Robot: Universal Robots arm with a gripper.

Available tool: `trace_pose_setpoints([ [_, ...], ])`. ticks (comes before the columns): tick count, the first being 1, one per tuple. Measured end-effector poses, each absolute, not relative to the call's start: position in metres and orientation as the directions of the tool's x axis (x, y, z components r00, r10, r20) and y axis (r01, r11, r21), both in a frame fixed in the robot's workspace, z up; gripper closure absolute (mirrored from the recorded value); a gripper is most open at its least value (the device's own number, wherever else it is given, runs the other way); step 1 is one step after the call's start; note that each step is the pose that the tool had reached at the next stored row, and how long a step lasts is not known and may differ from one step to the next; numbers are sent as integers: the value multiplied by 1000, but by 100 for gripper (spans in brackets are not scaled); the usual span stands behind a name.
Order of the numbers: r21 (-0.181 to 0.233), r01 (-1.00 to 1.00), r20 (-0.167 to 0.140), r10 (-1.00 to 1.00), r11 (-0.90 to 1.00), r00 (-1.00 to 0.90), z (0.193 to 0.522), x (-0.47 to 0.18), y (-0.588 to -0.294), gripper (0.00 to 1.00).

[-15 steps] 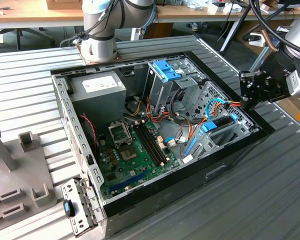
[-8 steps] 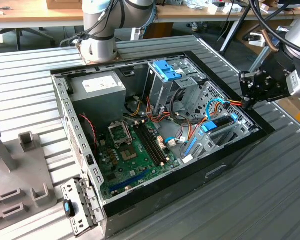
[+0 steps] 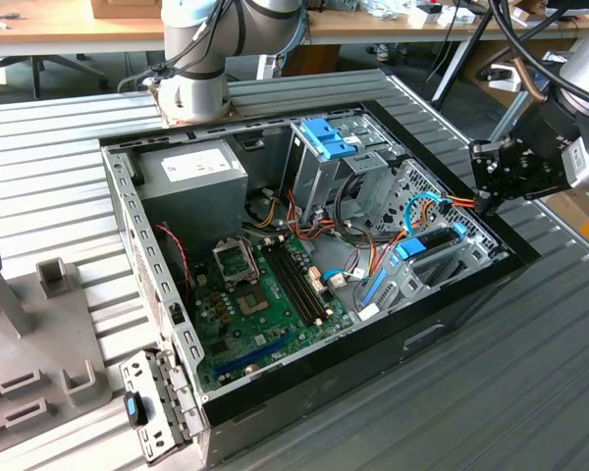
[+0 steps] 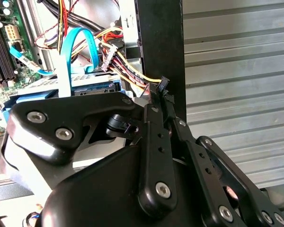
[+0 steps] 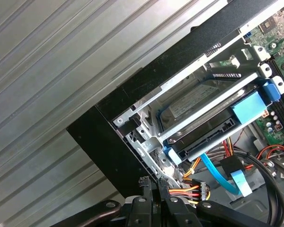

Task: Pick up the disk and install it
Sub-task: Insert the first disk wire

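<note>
At the case's [image 3: 128,211] three-o'clock rim in the exterior view, the gripper [image 3: 484,201] hovers pinched closed on a power cable. The disk [image 5: 191,103] already sits in its bay [image 5: 146,142], seemingly installed.

The disk [image 3: 429,241], a flat grey-metal drive framed by a light-blue carrier rail, lies level inside the drive bay [image 3: 424,280] against the computer case's [image 3: 373,345] edge on the exterior view's right. In the first wrist view its labelled top shows between the bay's metal bars.
</note>
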State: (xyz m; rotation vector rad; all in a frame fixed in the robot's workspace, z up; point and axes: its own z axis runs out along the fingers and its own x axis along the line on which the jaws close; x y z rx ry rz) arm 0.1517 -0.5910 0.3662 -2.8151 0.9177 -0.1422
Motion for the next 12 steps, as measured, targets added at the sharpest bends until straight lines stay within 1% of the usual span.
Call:
trace_pose_setpoints([
  [12,-198,-611,36,-628,-767,777,369,148,-591,84],
])
